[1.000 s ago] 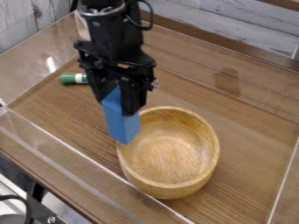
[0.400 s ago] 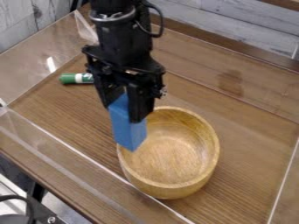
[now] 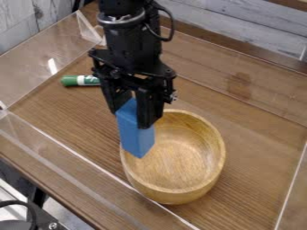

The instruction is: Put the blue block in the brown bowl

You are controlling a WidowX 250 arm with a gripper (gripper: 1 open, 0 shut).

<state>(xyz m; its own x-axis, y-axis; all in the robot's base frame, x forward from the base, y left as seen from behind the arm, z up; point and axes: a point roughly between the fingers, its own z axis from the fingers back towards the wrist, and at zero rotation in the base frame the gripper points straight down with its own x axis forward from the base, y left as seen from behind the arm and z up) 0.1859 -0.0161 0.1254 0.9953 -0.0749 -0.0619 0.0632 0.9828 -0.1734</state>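
Note:
My black gripper [image 3: 135,106] points almost straight down and is shut on the blue block [image 3: 135,135]. The block hangs upright from the fingers, its lower end over the left inner side of the brown bowl [image 3: 206,176]. That bowl is a round light-brown wooden one with a thick rim, resting on the wooden tabletop at the lower middle. Its inside holds nothing. Whether the block touches the bowl's wall I cannot tell.
A green-and-white marker pen [image 3: 82,81] lies on the table to the left, behind the arm. Clear acrylic walls [image 3: 48,135] fence the wooden tabletop on the near and left sides. A dark reflection shows behind the bowl.
The gripper has drifted slightly to the right with the blue block, bringing the block from over the bowl's left rim to further over the bowl's inside.

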